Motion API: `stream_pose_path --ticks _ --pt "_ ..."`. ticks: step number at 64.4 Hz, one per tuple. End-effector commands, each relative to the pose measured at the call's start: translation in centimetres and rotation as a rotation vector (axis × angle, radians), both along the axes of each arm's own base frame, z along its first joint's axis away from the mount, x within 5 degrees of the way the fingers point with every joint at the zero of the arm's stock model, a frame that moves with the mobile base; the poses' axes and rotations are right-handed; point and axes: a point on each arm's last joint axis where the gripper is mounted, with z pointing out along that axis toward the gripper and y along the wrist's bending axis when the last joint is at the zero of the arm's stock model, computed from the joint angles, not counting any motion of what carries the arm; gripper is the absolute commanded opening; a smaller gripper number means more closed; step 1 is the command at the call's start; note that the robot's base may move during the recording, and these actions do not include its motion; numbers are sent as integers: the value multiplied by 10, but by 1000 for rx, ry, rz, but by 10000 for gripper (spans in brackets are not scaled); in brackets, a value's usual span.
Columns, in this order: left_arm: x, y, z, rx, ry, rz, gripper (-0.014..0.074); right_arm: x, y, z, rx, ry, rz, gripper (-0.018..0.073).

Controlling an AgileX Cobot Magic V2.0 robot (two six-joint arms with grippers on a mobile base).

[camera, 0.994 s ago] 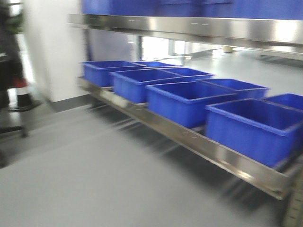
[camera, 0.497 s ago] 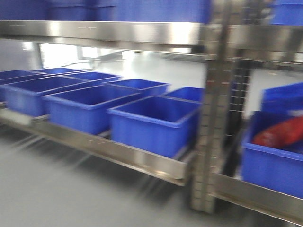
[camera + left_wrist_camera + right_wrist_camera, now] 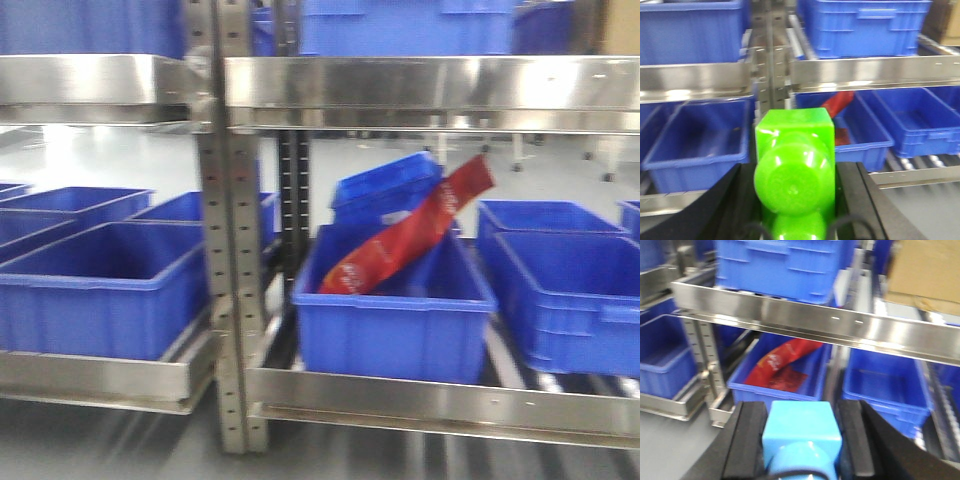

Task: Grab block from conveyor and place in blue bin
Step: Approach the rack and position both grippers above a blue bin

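Green block (image 3: 794, 165), its rounded knob facing the left wrist camera, is pinched between my left jaws. The black fingers (image 3: 720, 207) bear on its two sides. A light blue block (image 3: 801, 432) is pinched likewise in my right jaws, with the black pads (image 3: 752, 440) tight against both flanks. Both blocks are held in front of a steel rack (image 3: 430, 400), outside every bin.

Front view, slightly blurred: a perforated upright (image 3: 232, 300) divides the rack. On the lower shelf, blue bins stand side by side.
- The middle bin (image 3: 385, 335), just right of the upright, holds a red packet (image 3: 405, 240). The packet leans diagonally, its upper end rising above the rim toward the right.
- A smaller blue bin (image 3: 385, 185) sits tilted behind the packet. I cannot tell whether it rests inside the middle bin or behind it.
- The left bin (image 3: 95, 300) and the right bin (image 3: 570, 290) flank the middle one.

The upper shelf (image 3: 430, 85) carries further blue bins (image 3: 400, 25).

In the right wrist view, a brown cardboard box (image 3: 925, 270) stands on the upper shelf at the right. In both wrist views the middle bin with its red packet lies beyond the held block.
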Motion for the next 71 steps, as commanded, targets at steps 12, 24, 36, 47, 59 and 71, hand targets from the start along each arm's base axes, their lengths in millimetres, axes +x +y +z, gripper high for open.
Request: stream_pose_path --ticks 12,24,36,47,59,71 --pt "-2 -1 4 -14 -30 -7 -111 -1 -1 4 -6 -35 -8 -163" --pt "-2 -1 4 -14 -30 -7 -111 -1 -1 4 -6 -35 -8 -163" --pt "-2 -1 4 -14 -30 -7 -111 -1 -1 4 -6 -35 -8 -163" --pt "-2 -1 4 -14 -30 -7 -111 -1 -1 4 -6 -35 -8 -163" --pt "-2 -1 4 -14 -30 -7 -111 -1 -1 4 -6 -35 -8 -163" --pt "-2 -1 4 -14 -30 -7 -111 -1 -1 4 -6 -35 -8 -163"
